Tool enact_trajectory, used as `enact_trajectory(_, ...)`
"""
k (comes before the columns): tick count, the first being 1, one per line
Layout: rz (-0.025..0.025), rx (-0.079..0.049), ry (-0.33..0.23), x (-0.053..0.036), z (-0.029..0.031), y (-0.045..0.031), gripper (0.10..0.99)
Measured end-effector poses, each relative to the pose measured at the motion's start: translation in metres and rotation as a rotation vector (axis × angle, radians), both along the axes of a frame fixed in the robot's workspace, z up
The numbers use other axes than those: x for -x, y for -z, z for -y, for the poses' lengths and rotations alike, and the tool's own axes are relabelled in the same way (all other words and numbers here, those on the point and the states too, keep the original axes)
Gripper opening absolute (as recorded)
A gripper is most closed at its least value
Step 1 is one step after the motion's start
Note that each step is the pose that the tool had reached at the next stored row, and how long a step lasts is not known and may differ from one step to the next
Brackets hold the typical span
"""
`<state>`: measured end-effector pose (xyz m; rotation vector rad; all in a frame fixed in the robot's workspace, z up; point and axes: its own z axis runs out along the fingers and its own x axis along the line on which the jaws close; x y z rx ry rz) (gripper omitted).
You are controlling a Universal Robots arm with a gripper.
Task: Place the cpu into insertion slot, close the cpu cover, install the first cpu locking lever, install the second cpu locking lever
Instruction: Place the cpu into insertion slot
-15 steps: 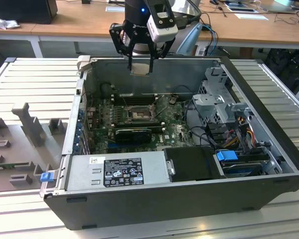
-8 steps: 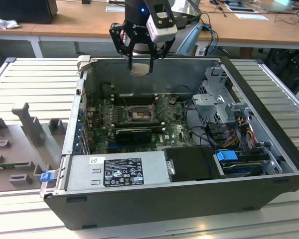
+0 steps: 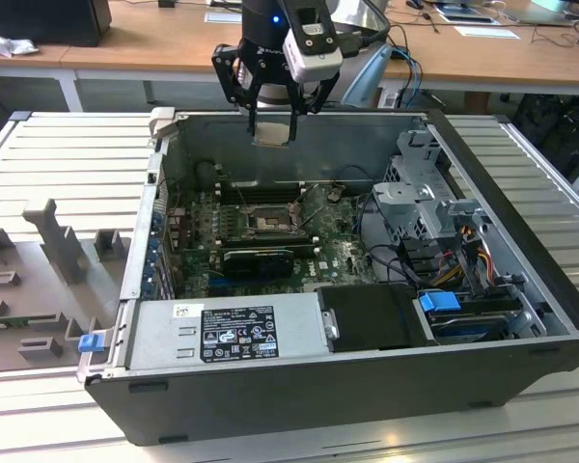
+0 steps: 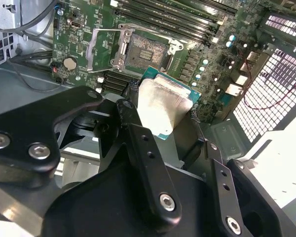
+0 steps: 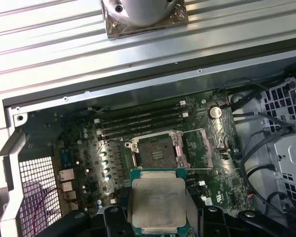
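My gripper (image 3: 272,127) hangs above the far wall of the open computer case (image 3: 521,376), shut on the cpu (image 3: 272,133). In both wrist views the cpu (image 5: 157,200) (image 4: 163,106) is a pale silver square on a green board, pinched between black fingers (image 4: 133,123). On the green motherboard the insertion slot (image 3: 270,220) (image 5: 158,152) (image 4: 145,49) lies bare, a black frame with a grey centre. The cpu cover (image 4: 117,54) stands swung open beside the slot, and thin wire levers lie around it. The cpu is above the slot and apart from it.
Long memory slots (image 5: 138,121) run beside the socket. A black ribbed card (image 3: 259,258) and the power supply box (image 3: 227,333) sit on the near side. A drive cage with cables (image 3: 434,217) fills the exterior view's right. Grey fixtures (image 3: 58,241) stand on the ribbed table outside the case.
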<state>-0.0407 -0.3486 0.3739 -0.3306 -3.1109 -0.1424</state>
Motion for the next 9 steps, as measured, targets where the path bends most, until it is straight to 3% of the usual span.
enact_trajectory(9,0.0,0.0,0.017,0.0,0.0,0.0,0.529)
